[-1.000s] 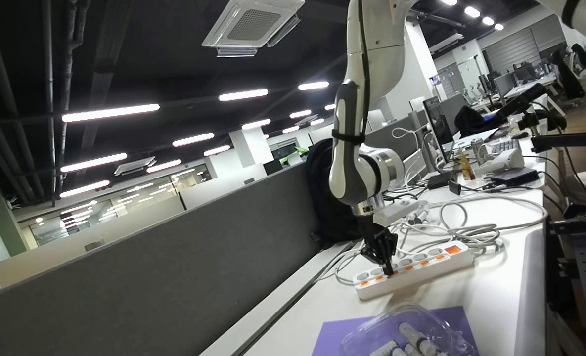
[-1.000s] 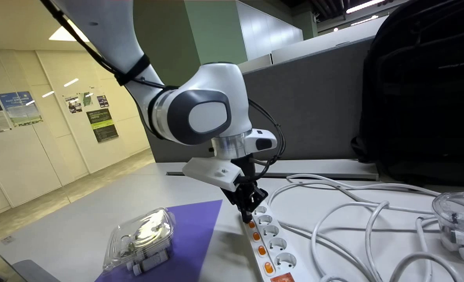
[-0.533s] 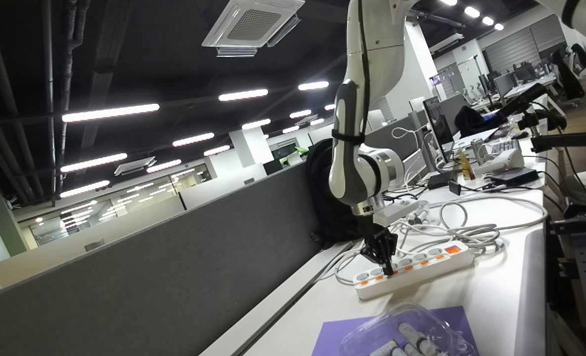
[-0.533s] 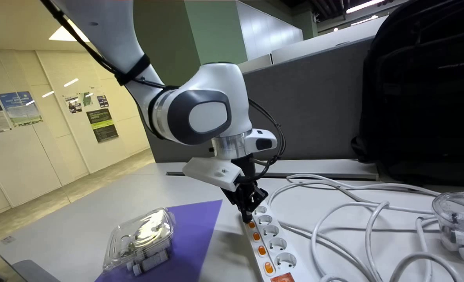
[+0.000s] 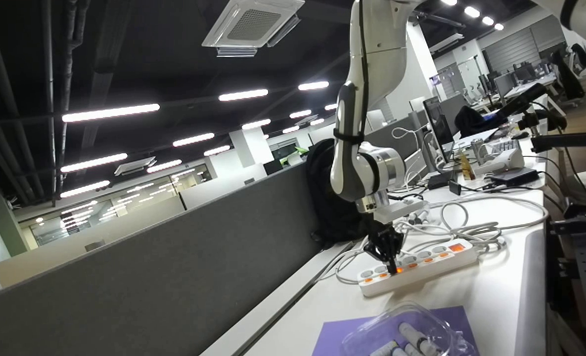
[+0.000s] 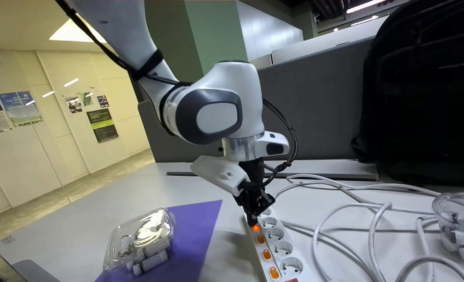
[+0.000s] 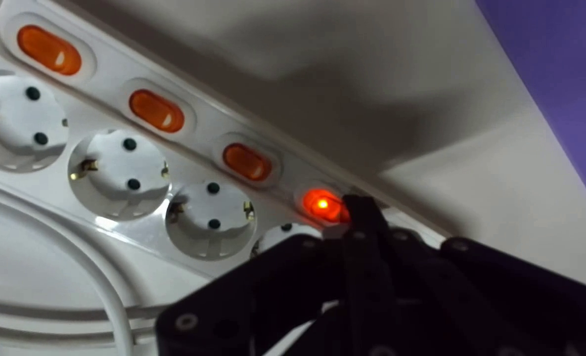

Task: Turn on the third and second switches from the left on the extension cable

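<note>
The extension cable [image 5: 424,273] is a white strip on the desk, also in an exterior view [image 6: 264,246] and the wrist view [image 7: 202,136]. Its orange switches run in a row. The third switch from the left [image 5: 400,270] glows bright; it also glows in an exterior view [image 6: 256,227] and the wrist view [image 7: 322,203]. The second switch [image 5: 383,275] is unlit in an exterior view and hidden behind my gripper in the wrist view. My gripper [image 5: 392,271], also in an exterior view [image 6: 251,221], is shut and empty. Its tips [image 7: 367,202] touch or nearly touch the glowing switch's end.
White cords [image 6: 367,219] loop on the desk behind the strip. A clear plastic box [image 6: 141,239] with tubes lies on a purple sheet [image 6: 194,219] in front. A grey partition [image 5: 199,262] and a black backpack [image 6: 423,98] stand behind. Another clear container [image 6: 461,223] is at the side.
The third switch has lit up. My gripper and the strip have both shifted slightly, toward the strip's large red switch end. The cords near the strip moved a little with it.
</note>
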Robot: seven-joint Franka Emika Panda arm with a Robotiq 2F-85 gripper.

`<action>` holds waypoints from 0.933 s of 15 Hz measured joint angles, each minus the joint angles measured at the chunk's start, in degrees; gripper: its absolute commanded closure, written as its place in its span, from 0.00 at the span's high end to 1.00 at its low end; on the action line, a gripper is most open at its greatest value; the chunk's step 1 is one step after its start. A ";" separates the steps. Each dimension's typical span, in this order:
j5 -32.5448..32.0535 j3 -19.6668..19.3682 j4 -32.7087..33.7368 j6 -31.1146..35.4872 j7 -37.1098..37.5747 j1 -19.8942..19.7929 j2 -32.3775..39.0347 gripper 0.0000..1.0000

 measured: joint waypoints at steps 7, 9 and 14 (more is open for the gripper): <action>0.33 -0.84 2.01 -2.94 1.02 -0.26 0.78 0.00; 0.33 -0.72 1.99 -2.90 0.51 -0.26 0.74 0.00; 0.33 0.78 1.87 -2.09 -0.42 0.29 0.38 0.00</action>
